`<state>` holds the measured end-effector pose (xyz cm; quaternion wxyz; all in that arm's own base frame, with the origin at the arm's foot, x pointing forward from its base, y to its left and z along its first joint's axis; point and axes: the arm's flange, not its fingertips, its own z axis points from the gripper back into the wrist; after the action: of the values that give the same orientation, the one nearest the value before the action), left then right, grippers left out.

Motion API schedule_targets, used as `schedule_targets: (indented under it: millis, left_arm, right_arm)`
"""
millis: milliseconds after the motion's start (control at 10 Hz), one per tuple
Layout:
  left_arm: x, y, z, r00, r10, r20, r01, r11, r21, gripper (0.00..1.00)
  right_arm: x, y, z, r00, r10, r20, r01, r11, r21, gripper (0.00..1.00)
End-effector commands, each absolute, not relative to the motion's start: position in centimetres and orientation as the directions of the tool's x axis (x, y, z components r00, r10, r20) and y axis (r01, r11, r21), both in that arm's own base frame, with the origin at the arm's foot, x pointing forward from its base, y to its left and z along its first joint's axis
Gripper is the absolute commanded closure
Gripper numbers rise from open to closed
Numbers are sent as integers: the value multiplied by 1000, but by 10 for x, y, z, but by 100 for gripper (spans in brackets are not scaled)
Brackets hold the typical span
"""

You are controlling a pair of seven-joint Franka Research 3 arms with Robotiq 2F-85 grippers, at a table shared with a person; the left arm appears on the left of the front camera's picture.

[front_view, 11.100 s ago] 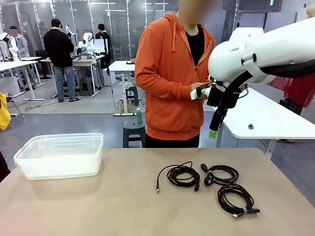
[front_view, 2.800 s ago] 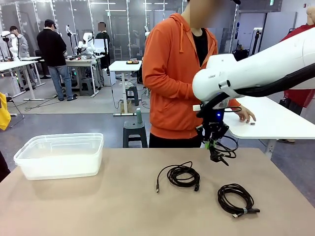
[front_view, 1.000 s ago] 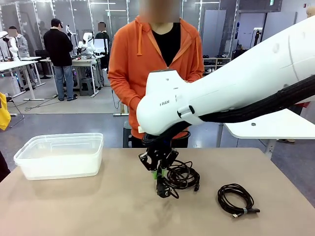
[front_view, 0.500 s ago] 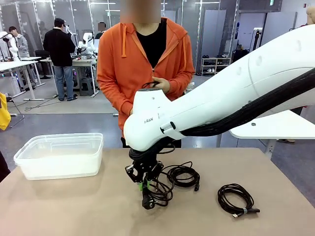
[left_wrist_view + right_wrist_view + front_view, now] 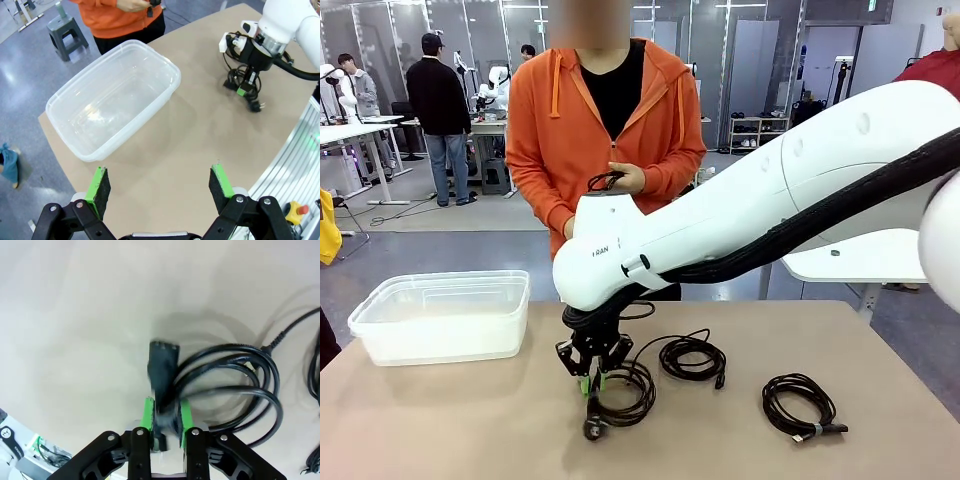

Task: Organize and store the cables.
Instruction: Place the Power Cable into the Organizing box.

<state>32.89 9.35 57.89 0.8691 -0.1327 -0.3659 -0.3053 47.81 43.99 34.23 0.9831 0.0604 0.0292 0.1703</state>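
1. Leftward since half a second ago: the right arm (image 5: 750,220) has carried the power-plug cable (image 5: 623,392) farther from the middle coil (image 5: 692,358). The coil now sits lower, with its round plug (image 5: 592,430) down at the tabletop (image 5: 450,420).
2. The person (image 5: 605,130) in the orange hoodie has also shifted left along the far edge. The other two coils and the tub lie where they did.
3. The right jaws point down over the power-plug cable. In the right wrist view their green pads (image 5: 148,412) flank the blurred plug body (image 5: 161,365). Whether they clamp it or have slackened cannot be told.
4. The cable's loops (image 5: 235,385) spread to one side of the pads over the bare surface.
5. The left jaws stand wide apart with nothing between the pads (image 5: 100,187). They hover above the tabletop's near edge, short of the clear plastic tub (image 5: 135,125).
6. The tub (image 5: 440,340) sits at the robot's left end of the tabletop, well apart from all three cables.
7. The third coil (image 5: 800,403) lies toward the right end, and the middle coil lies between it and the power-plug cable.
8. The tabletop is a plain matte tan.
9. The person's hand (image 5: 625,178) holds something small and black at chest height.
10. Behind is a workshop with a grey floor, a grey stool (image 5: 592,262), a white table (image 5: 860,250) at the right, and people standing (image 5: 438,110) at far benches.
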Motion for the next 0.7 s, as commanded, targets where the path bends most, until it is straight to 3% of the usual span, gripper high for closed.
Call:
schedule_targets:
  millis: [0, 300, 400, 600]
  left_arm:
    - [327, 93, 578, 539, -443, 716, 638, 770, -4, 0]
    - [327, 93, 578, 539, -443, 716, 638, 770, -4, 0]
    - [327, 93, 578, 539, -443, 716, 638, 770, -4, 0]
    - [327, 93, 578, 539, -443, 716, 638, 770, -4, 0]
  right_arm:
    - [481, 446, 343, 950, 305, -62, -296, 947, 128, 55]
    - [480, 442, 351, 949, 311, -45, -303, 945, 121, 11]
    - [479, 440, 353, 950, 310, -44, -303, 945, 121, 0]
    - [476, 432, 364, 945, 326, -20, -321, 939, 120, 0]
